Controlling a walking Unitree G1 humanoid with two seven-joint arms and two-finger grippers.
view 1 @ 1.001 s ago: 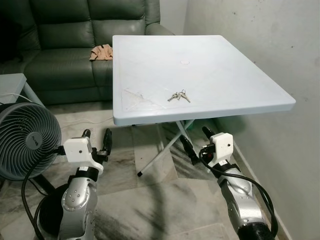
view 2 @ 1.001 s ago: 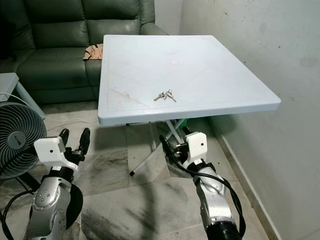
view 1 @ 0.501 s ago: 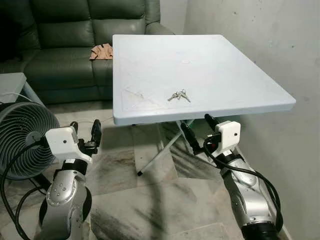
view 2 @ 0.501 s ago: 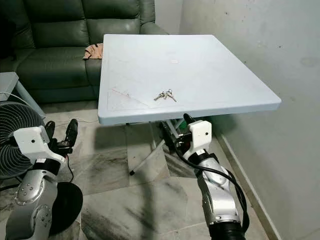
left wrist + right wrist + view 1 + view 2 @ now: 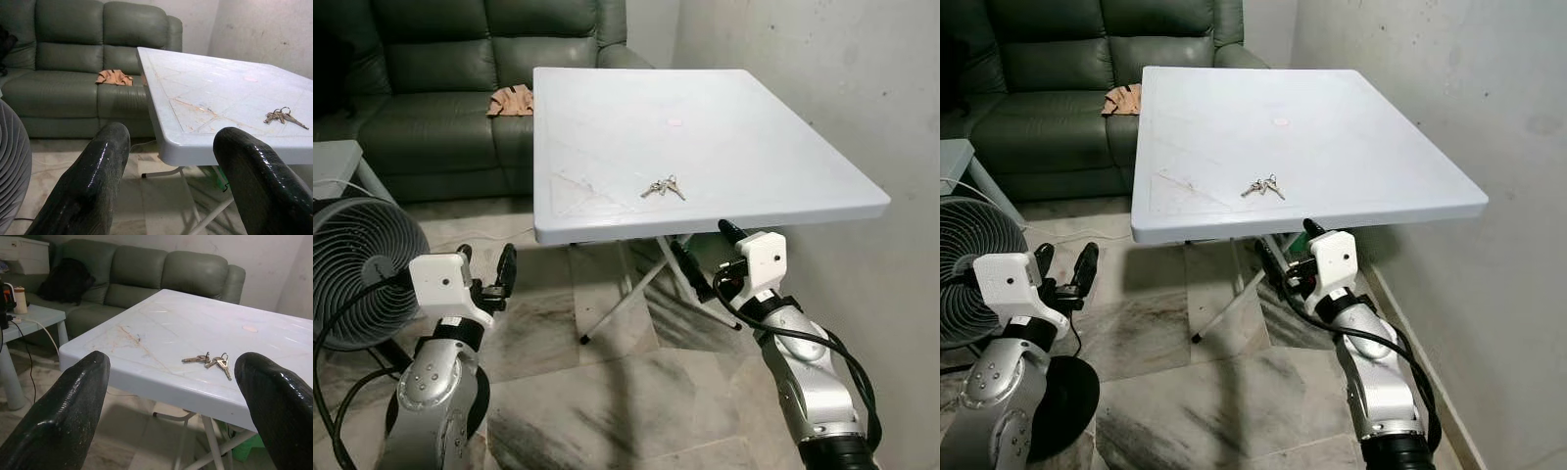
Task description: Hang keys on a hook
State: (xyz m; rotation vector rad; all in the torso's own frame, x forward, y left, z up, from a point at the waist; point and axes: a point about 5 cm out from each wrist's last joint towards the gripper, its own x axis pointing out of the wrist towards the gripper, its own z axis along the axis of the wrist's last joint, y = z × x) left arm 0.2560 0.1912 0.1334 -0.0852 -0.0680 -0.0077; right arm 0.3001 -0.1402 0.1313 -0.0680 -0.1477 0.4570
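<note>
The keys point(image 5: 663, 188) lie on the table point(image 5: 783, 166). Left gripper point(image 5: 485, 272) at 7 o'clock and right gripper point(image 5: 703, 257) at 5 o'clock below its edge, both spread wide. The right wrist view adds a side table point(image 5: 34, 316).

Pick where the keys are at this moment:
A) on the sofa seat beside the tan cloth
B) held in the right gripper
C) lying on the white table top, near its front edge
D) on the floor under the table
C: the keys lie flat on the white table near its front edge, while the right gripper sits below that edge, open and holding nothing.
</note>
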